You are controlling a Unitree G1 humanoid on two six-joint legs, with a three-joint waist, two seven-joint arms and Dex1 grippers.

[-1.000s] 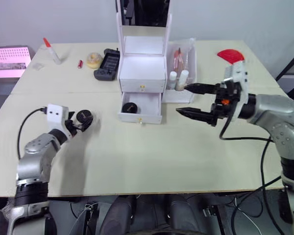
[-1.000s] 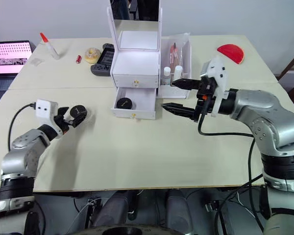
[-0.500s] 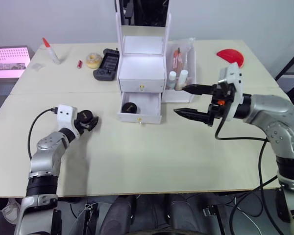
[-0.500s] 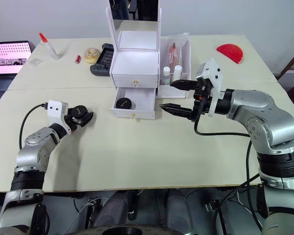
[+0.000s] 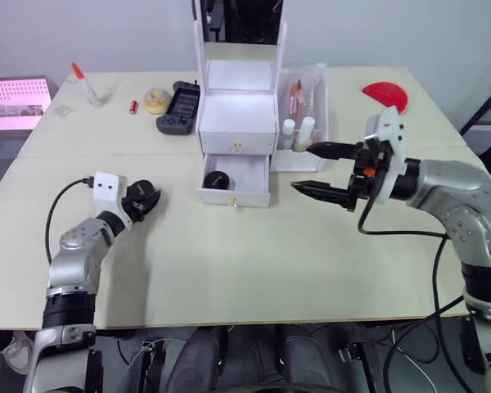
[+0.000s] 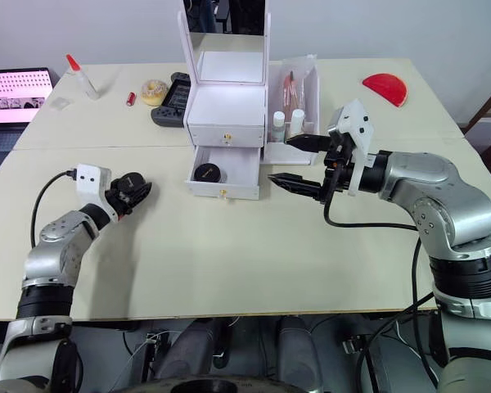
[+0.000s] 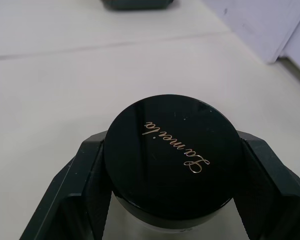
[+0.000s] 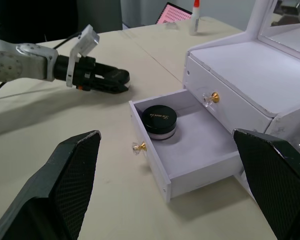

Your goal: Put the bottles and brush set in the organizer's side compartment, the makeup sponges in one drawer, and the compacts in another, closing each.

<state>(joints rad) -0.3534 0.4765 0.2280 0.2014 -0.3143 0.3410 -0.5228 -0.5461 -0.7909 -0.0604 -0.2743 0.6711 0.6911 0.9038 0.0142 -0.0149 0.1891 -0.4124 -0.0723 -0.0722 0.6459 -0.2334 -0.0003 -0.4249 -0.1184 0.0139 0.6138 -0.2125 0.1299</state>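
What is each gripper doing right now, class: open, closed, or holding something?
Left gripper: closed on a black compact.
Right gripper: open, holding nothing, beside the open drawer.

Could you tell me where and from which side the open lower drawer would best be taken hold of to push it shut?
Probably the drawer front, at or beside its small gold knob. It stands pulled out toward the robot, so a straight push from the front fits. The open right gripper hovers just to its right; keep above nothing, since a compact sits inside.
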